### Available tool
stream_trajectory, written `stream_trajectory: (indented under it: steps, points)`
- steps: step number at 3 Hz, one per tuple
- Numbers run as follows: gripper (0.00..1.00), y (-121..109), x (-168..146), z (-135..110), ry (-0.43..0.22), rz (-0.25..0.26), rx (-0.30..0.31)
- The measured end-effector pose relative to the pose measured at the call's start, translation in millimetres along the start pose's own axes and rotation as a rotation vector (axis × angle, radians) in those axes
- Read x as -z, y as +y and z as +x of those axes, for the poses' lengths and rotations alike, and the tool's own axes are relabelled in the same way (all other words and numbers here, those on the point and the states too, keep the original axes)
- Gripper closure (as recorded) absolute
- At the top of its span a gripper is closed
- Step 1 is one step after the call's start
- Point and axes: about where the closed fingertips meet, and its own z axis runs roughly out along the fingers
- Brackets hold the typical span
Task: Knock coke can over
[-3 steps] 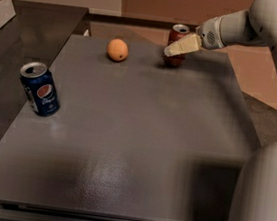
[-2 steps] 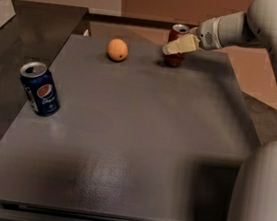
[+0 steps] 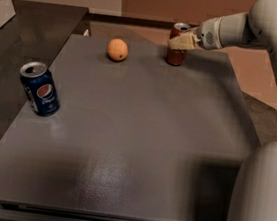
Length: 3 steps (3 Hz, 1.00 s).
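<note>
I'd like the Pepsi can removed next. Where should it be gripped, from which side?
Grip the Pepsi can across its mid-body, coming level over the table from its middle: the can stands upright near the edge, and its straight round wall suits a sideways pinch. The claw is at the upper part of the coke can.

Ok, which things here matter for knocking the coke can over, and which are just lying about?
For the job:
coke can, upright at the far side
gripper, at the coke can's upper half

Lying about:
Pepsi can, upright at the left
orange, left of the coke can
</note>
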Motion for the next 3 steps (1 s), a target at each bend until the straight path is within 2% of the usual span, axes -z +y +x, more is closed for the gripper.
stream_trajectory:
  steps: [1,2,3]
  points:
    - [0.87,4.8,13.0,-3.2,-0.001,-0.006,0.024]
    - [1.00,14.8,32.9,-6.4,0.034,-0.024,0.073]
    - [1.00,30.9,55.3,-4.3,0.115,-0.046,0.144]
